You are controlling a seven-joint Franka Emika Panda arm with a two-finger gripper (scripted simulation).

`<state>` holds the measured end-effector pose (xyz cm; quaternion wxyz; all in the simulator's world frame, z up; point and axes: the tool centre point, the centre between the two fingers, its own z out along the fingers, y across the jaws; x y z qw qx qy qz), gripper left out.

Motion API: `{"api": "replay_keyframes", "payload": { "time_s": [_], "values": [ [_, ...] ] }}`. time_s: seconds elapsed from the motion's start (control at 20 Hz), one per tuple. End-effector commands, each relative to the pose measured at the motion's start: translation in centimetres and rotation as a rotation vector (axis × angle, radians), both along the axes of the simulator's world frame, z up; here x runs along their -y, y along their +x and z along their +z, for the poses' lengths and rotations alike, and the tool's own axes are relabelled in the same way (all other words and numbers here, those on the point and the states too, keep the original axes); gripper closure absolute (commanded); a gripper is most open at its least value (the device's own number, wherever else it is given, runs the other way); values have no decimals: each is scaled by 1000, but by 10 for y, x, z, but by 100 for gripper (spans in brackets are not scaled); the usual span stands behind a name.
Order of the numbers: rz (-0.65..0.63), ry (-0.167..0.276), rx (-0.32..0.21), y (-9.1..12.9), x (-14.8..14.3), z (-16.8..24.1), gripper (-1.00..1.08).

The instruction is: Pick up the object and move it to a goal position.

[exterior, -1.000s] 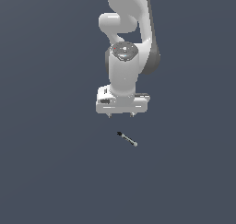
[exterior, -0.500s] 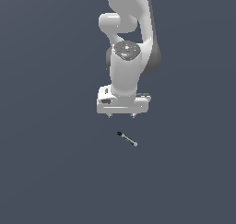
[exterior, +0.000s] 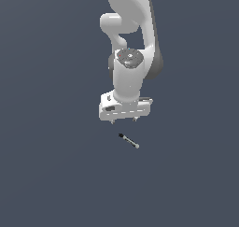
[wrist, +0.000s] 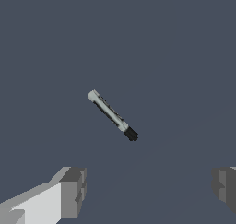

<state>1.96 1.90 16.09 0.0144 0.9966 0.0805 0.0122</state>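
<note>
In the exterior view the arm (exterior: 133, 44) reaches down from the top of the frame, its wrist turned so the gripper (exterior: 124, 120) points straight down at the flat dark surface (exterior: 46, 174), a pose that suits a top-down pick. The two fingertips show only as short stubs under the pale hand, set well apart, and the wrist view confirms it: the fingers (wrist: 71, 191) stand wide, gripping nothing. Just toward the exterior view's right of the gripper, and nearer the camera, lies the object (exterior: 128, 140), a thin stick flat on the surface, dark at the end nearer the gripper and pale along the rest. It lies aslant, out in the open with nothing beside it, not between the fingers. The gripper hangs clear above it, probably to line up before descending; no goal marker shows.
</note>
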Motion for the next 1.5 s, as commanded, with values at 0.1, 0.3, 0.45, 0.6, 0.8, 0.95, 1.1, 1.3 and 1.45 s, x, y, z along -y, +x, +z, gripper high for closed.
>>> {"api": "replay_keyframes", "payload": {
  "time_s": [0.1, 0.3, 0.45, 0.6, 0.8, 0.95, 1.1, 1.3, 1.45],
  "values": [
    [99, -3, -7, 4, -3, -13, -92],
    [213, -5, -14, 9, -7, -27, -92],
    [302, -4, -19, 12, -10, -39, -92],
    [390, -3, -24, 16, -13, -50, -92],
    [507, 0, -29, 19, -17, -65, -92],
    [586, 4, -32, 22, -20, -76, -92],
    [650, 7, -34, 23, -23, -84, -92],
    [715, 11, -35, 25, -26, -93, -92],
    [748, 13, -35, 26, -27, -98, -92]
  ]
}}
